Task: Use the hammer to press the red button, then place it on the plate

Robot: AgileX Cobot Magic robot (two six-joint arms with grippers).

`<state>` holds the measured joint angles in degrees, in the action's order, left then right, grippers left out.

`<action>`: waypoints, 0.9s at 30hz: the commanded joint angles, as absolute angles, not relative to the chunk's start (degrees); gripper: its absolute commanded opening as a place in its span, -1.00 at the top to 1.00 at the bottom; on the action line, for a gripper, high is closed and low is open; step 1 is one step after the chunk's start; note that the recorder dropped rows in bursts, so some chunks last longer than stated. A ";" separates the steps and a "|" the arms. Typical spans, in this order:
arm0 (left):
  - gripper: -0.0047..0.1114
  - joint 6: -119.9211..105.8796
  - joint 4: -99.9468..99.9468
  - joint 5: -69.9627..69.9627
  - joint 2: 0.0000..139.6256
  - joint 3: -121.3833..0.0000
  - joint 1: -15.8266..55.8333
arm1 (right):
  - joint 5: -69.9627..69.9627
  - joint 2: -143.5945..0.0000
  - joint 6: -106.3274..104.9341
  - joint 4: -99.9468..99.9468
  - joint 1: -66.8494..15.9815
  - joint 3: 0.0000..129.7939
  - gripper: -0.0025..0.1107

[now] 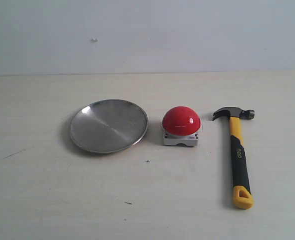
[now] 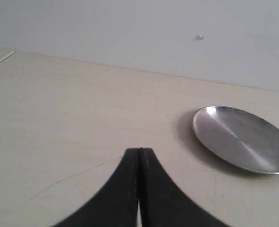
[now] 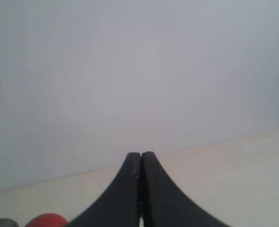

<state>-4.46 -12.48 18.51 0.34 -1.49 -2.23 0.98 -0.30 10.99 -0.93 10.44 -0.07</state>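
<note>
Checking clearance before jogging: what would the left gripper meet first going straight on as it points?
The left gripper, shut, points over the table; the plate lies off to one side. The way looks free up to the wall, depth unclear.

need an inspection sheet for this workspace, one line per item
surface: pale table, a few faint dark marks
job's things: hammer lies flat, right of the red button; plate left of it, bare; none touching
clutter: nothing seen
grippers: left pincer shut, empty; right pincer shut, empty; neither shows in the exterior view
cables: nothing seen
surroundings: plain pale wall, one small speck on it
</note>
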 commanded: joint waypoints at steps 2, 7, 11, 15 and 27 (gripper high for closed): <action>0.92 -4.20 -12.57 18.34 0.00 -1.32 -2.31 | 7.49 0.00 11.08 -5.91 10.67 0.00 0.96; 0.92 -4.20 -12.57 18.34 0.00 -1.32 -2.31 | 9.51 0.00 11.22 -12.24 10.67 0.00 0.96; 0.92 -4.20 -12.57 18.34 0.00 -1.32 -2.31 | 9.51 0.00 11.22 -12.59 10.67 0.00 0.96; 0.92 -4.20 -12.57 18.34 0.00 -1.32 -2.31 | 9.51 0.00 11.22 -12.59 10.67 0.00 0.96; 0.92 -4.20 -12.57 18.34 0.00 -1.32 -2.31 | 26.45 0.00 30.98 -12.53 10.67 0.00 0.96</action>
